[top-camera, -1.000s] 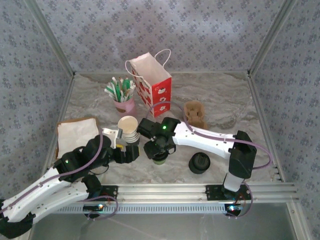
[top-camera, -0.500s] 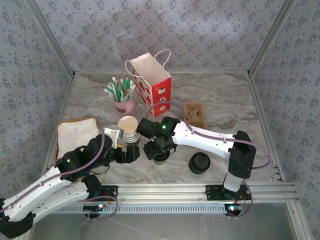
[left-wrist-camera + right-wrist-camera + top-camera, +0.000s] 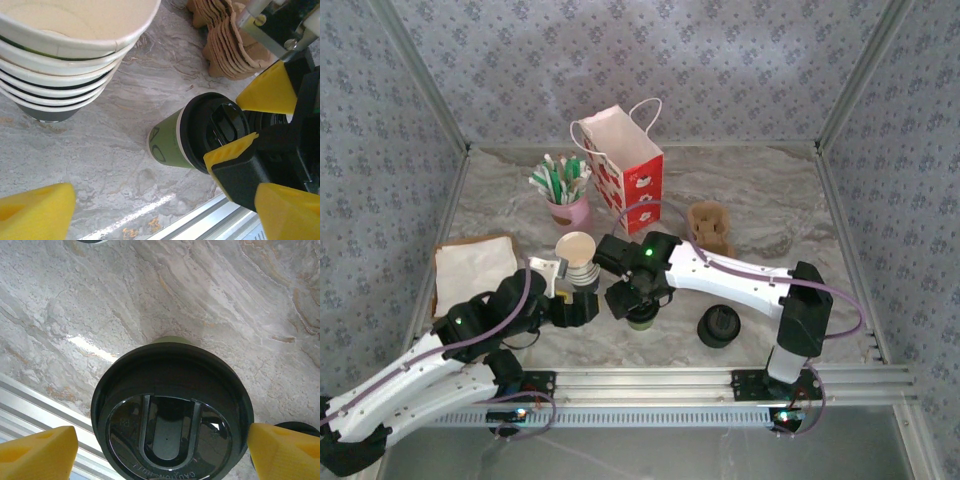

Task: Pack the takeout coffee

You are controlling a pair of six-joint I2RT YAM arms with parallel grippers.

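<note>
The takeout coffee (image 3: pixel 170 142) stands upright on the table (image 3: pixel 770 210) near its front edge, just right of the stack of lidless cups (image 3: pixel 577 258). My right hand (image 3: pixel 638 298) is directly over it, jaws wide and not clamping. In the right wrist view the yellow pads (image 3: pixel 37 452) straddle the black lid (image 3: pixel 172 410). There is clear table showing between one pad and the rim. The other pad sits right at the rim, and I can't tell if it touches. Both pads are cut off at the frame corners. From above, that hand covers most of the cup and only a greenish bit of the base shows. From the wrist, the lid hides the sides apart from a thin green sliver. The embossed text on the lid includes the word CAUTION. My left hand (image 3: pixel 582 308) is left of the coffee, jaws wide with nothing between them. Its fingertips (image 3: pixel 35 210) are clipped by the bottom corners of the left wrist view. From above it sits close to the cup stack, contact unclear. The stack runs off the top of the left wrist view. The cardboard carriers (image 3: pixel 225 35) are partly behind my right hand there. The pile of black lids (image 3: pixel 718 325) sits apart, to the right.
</note>
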